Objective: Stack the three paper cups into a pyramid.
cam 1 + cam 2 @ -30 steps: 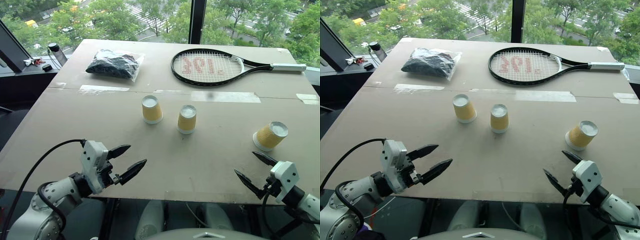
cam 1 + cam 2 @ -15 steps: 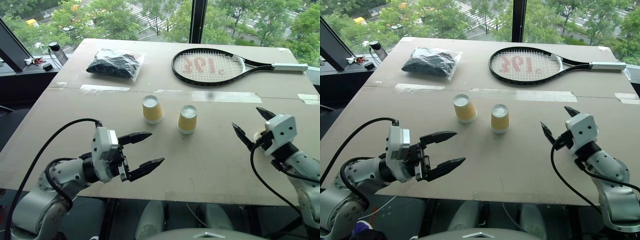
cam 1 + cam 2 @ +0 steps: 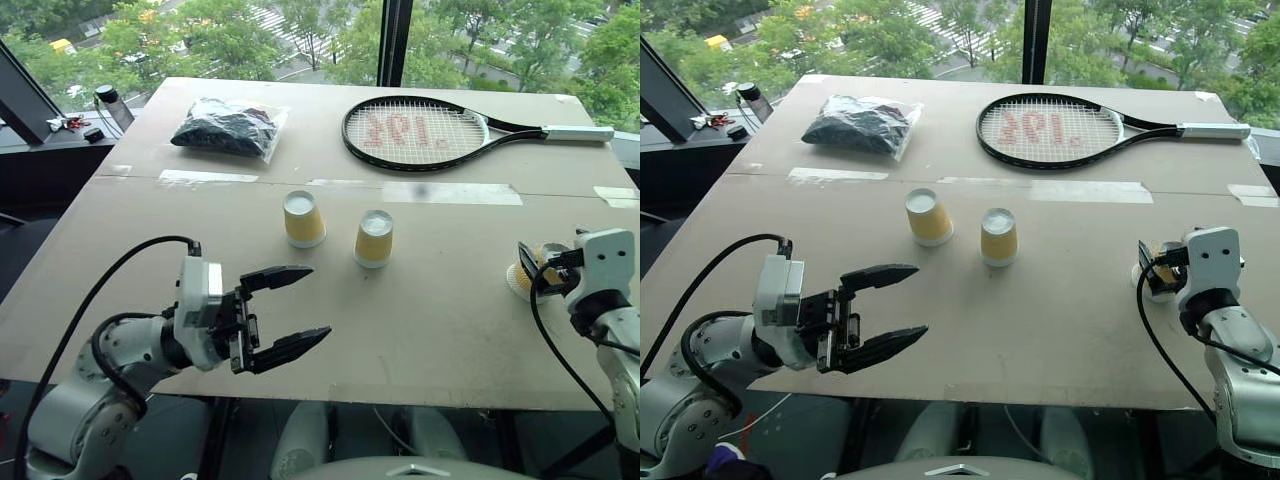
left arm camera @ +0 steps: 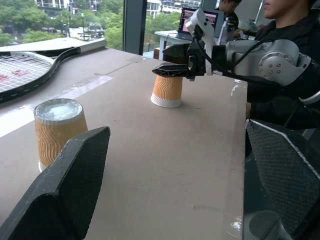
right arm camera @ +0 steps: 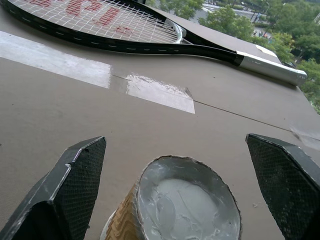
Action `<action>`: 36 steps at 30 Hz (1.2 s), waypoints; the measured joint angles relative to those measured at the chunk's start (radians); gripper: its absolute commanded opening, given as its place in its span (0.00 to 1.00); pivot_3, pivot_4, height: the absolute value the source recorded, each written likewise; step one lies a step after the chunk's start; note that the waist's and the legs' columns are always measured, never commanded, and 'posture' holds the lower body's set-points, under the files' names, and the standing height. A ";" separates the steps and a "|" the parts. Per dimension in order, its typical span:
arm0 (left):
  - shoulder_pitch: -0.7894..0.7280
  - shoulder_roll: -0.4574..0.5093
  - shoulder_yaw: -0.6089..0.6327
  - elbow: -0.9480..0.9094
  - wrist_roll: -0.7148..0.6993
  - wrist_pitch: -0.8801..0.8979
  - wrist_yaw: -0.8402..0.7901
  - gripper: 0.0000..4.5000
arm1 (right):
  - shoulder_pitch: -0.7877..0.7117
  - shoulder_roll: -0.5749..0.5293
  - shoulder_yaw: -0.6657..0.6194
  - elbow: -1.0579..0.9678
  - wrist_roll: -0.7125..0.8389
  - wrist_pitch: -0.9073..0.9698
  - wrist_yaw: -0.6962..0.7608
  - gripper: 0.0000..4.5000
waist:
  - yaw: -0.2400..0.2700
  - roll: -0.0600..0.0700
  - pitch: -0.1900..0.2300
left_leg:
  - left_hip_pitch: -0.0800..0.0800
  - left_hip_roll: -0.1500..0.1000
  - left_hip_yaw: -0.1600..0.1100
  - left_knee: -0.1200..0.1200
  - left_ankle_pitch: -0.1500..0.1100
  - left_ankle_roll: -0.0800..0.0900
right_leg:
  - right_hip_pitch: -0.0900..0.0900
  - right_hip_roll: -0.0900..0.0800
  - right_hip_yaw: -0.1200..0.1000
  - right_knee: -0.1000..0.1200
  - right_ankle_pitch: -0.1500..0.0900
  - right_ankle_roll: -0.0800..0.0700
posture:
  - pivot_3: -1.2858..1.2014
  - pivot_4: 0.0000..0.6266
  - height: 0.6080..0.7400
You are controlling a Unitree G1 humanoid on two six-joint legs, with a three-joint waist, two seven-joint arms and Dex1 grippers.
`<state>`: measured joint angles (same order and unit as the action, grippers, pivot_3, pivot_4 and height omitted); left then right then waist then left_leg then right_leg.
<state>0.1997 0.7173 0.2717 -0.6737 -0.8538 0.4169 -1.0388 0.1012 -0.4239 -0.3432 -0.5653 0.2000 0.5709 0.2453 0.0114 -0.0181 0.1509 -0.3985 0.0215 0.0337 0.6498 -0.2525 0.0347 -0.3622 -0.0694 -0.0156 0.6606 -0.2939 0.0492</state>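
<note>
While no yellow-orange ribbed paper cup has yet been lifted, the step in hand is judged to be the first pick-up: the right end effector is held with its two black fingers spread wide on either side of the rightmost paper cup, which stands upside down near the right edge of the brown board surface, and no contact with the cup's walls can be made out. The other two paper cups, the left one and the middle one, are set upside down close together but apart at the middle of the surface. The left end effector is held spread and empty above the near left part of the surface, pointing right. The next move is judged to call for the right fingers to be closed gently on the thin cup, so that it is not crushed, and for it to be carried left and set on the pair. Three cups, two end effectors, one black racket and one clear bag of dark contents are counted.
</note>
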 measured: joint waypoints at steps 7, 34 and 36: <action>0.035 0.005 0.024 0.012 -0.019 -0.003 -0.047 1.00 | -0.029 0.027 -0.029 0.000 0.030 0.084 -0.038 0.98 | -0.001 0.001 0.000 | 0.000 0.000 0.000 0.000 0.000 0.000 | 0.000 0.000 0.000 0.000 0.000 0.000 | 0.52 0.24 1.00; 0.119 -0.002 0.055 0.020 -0.012 -0.029 -0.048 1.00 | -0.117 -0.033 0.179 -0.072 0.210 0.173 0.153 0.50 | -0.018 0.002 0.001 | -0.001 0.000 0.000 -0.001 -0.001 0.001 | -0.001 -0.001 0.000 -0.001 0.000 0.000 | 0.52 0.24 1.00; 0.130 -0.004 0.067 0.019 -0.012 -0.032 -0.044 1.00 | -0.183 -0.041 0.264 -0.032 0.173 0.147 0.164 0.50 | -0.023 0.001 0.001 | -0.001 0.000 0.000 -0.001 -0.001 0.001 | -0.001 -0.001 0.001 -0.001 0.000 0.000 | 0.52 0.24 1.00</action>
<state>0.3299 0.7134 0.3385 -0.6547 -0.8655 0.3847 -1.0825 -0.0818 -0.4652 -0.0788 -0.5971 0.3727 0.7180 0.4096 -0.0119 -0.0167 0.1523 -0.3993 0.0219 0.0338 0.6486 -0.2531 0.0357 -0.3637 -0.0699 -0.0150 0.6593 -0.2938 0.0493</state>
